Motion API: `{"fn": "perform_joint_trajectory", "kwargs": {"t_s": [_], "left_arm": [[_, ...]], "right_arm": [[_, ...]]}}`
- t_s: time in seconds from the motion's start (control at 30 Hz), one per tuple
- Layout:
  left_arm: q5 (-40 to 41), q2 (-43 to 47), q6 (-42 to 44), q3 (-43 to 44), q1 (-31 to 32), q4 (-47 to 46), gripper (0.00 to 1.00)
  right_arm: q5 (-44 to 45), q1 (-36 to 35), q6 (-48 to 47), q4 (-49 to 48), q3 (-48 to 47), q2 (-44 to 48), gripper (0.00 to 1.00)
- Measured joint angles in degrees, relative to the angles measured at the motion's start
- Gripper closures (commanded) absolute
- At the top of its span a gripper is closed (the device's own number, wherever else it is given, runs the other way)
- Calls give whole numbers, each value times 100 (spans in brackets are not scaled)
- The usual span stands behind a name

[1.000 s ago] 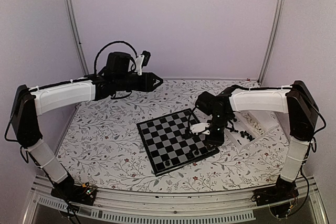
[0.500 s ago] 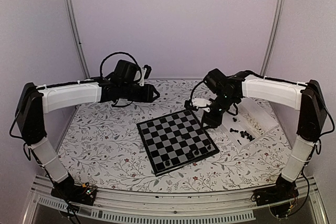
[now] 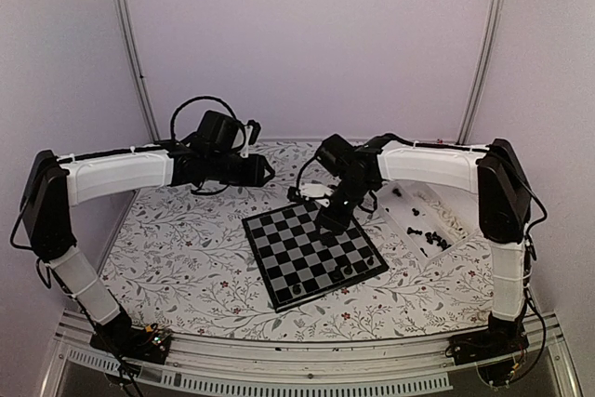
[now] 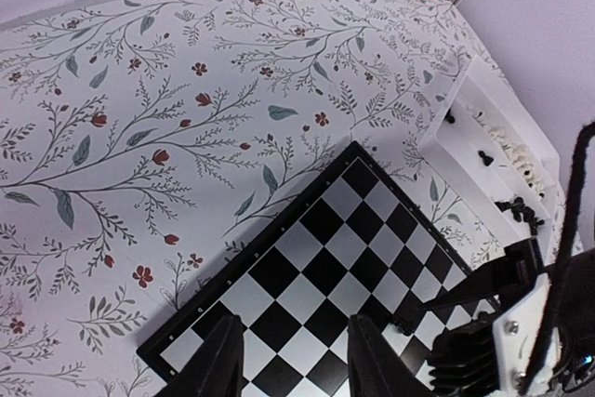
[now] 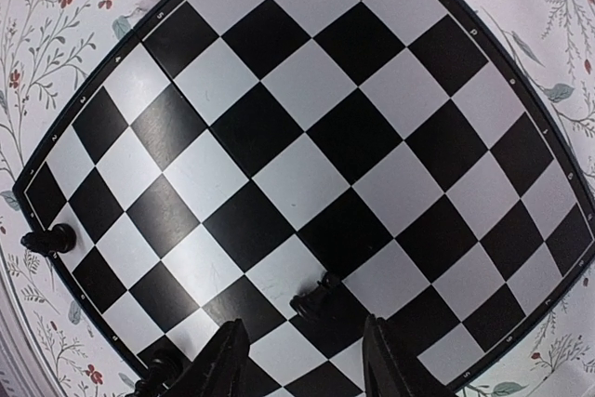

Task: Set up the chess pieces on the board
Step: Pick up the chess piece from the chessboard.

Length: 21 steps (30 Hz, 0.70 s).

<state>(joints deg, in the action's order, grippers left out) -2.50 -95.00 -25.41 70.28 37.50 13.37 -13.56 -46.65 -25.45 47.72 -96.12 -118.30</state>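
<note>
The board (image 3: 311, 250) lies mid-table, turned diagonally; it also shows in the left wrist view (image 4: 335, 267) and the right wrist view (image 5: 307, 137). A few black chess pieces (image 3: 346, 270) stand along its near-right edge. In the right wrist view one black piece (image 5: 316, 297) lies on its side just ahead of the fingers, with others at the board's edge (image 5: 51, 239). My right gripper (image 3: 327, 220) hovers over the board's far part, open and empty (image 5: 302, 369). My left gripper (image 3: 268, 172) hangs behind the board's far-left corner, open and empty (image 4: 297, 364).
A white tray (image 3: 456, 206) at the right holds several loose black and cream pieces (image 3: 429, 235); it also shows in the left wrist view (image 4: 465, 104). A floral cloth (image 3: 186, 248) covers the table. The right arm (image 4: 502, 332) reaches into the left wrist view.
My right gripper has swung from the board's right corner, past the tray side, leftward to above the board's far part. The left arm has shifted only slightly.
</note>
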Motion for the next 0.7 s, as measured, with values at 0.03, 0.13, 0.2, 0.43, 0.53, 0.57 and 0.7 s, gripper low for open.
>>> {"fn": "perform_joint_trajectory", "kwargs": {"t_s": [0.03, 0.13, 0.2, 0.43, 0.53, 0.57, 0.7], "left_arm": [[11, 17, -13, -7, 0, 0, 60], [33, 50, -24, -26, 0, -2, 60], [44, 59, -35, -37, 0, 0, 60], [50, 59, -37, -48, 0, 2, 60], [48, 59, -37, -48, 0, 2, 60], [48, 59, -37, -48, 0, 0, 60], [46, 59, -39, -48, 0, -2, 60]], "right_arm": [[61, -48, 24, 2, -39, -79, 53], [260, -151, 109, 24, -105, -278, 53], [380, -195, 155, 42, -107, -382, 53], [656, -221, 234, 92, -107, -590, 55], [743, -221, 238, 85, -105, -592, 55], [756, -221, 238, 85, -101, -590, 56], [820, -221, 251, 37, -22, -590, 63]]}}
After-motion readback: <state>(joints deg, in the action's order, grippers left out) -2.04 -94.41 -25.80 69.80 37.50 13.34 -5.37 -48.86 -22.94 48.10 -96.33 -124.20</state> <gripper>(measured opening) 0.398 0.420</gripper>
